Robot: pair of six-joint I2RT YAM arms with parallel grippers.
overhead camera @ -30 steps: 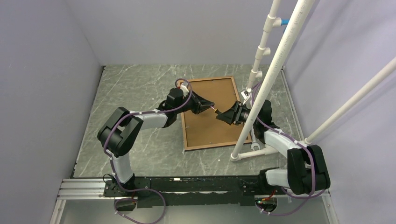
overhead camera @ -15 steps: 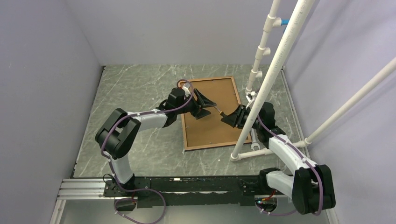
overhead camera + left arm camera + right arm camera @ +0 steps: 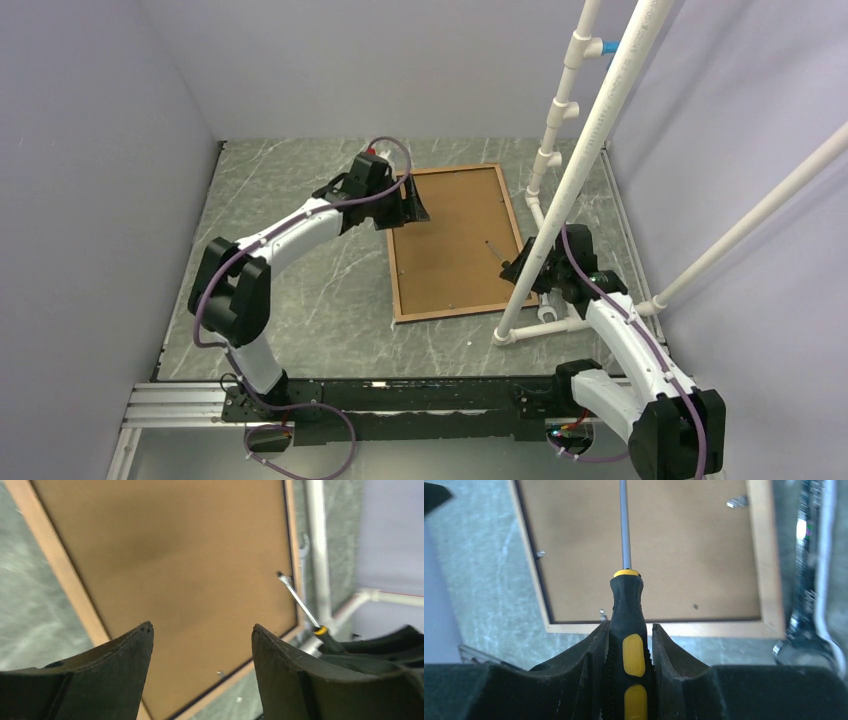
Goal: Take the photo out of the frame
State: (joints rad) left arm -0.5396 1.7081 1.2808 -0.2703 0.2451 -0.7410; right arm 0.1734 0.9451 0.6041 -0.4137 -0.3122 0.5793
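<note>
Judging the job barely begun, I saw the frame (image 3: 460, 310) lying face down on the bench (image 3: 270, 180) beneath my left end effector (image 3: 202, 630), whose jaws stood wide apart and empty, with the photo (image 3: 450, 235) seated inside it, brown back up. My right end effector (image 3: 629, 627) was clamped on a screwdriver (image 3: 626, 605), its shaft reaching forward over that back. The small metal tabs (image 3: 736, 501) ahead of it seemed to me not yet released, so freeing and lifting the photo remained.

the frame (image 3: 769, 555) lies on the table (image 3: 290, 200), wrench (image 3: 804, 605) at right, screwdriver (image 3: 628, 625) above it.
</note>
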